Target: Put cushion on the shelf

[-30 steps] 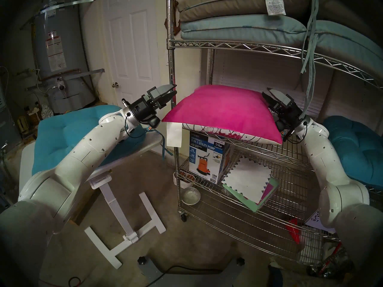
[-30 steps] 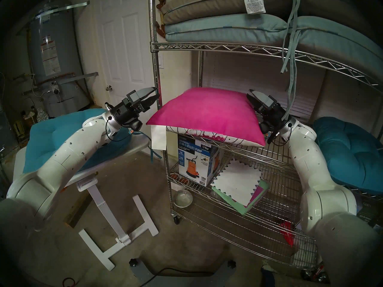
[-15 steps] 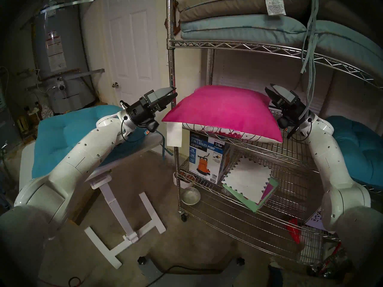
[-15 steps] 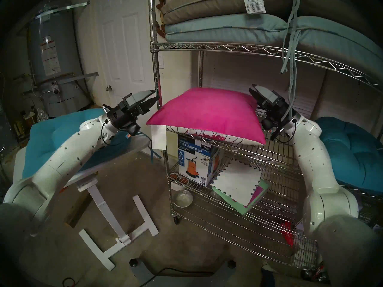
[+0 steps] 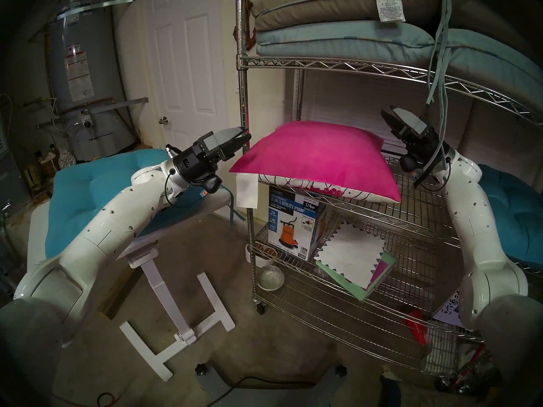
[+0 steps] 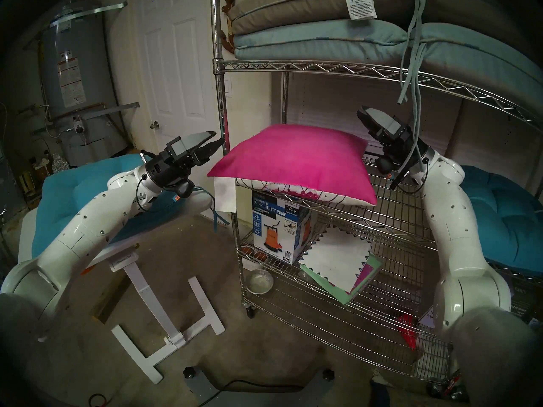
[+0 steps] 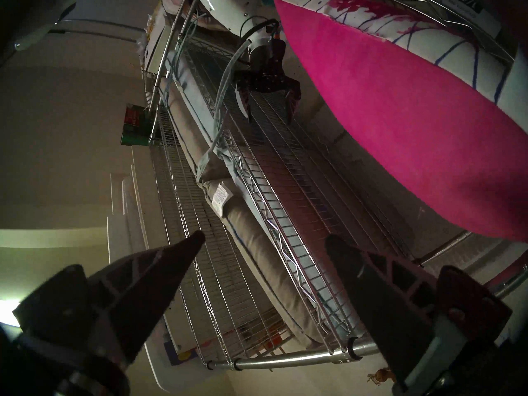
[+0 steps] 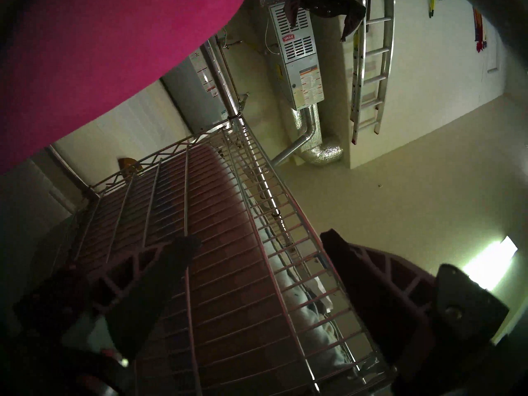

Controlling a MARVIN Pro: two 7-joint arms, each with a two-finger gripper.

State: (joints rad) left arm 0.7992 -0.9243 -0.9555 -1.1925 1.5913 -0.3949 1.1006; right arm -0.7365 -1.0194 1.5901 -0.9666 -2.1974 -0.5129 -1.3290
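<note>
The cushion (image 5: 317,159) (image 6: 293,159) lies hot-pink face up on the middle tier of the chrome wire shelf (image 5: 323,64). Its front edge overhangs the rail, and a white tag (image 5: 246,190) hangs from the front left corner. My left gripper (image 5: 246,134) (image 7: 265,238) is open and empty, just left of that corner by the front post. My right gripper (image 5: 386,112) (image 8: 261,238) is open and empty. It is raised above and right of the cushion's far right corner, clear of it. The wrist views show the cushion (image 7: 400,129) (image 8: 85,58) at their edges.
Flat grey and pale blue pads (image 5: 338,39) fill the tier above, and their ties (image 5: 439,74) hang beside my right wrist. A utility pump box (image 5: 293,224) stands below the cushion. Teal seat cushions lie on the white tilted table (image 5: 97,192) and at right (image 5: 511,209).
My right gripper has risen and drawn back to the right, away from the cushion's corner. The left arm has eased slightly back and left. The cushion has stayed put.
</note>
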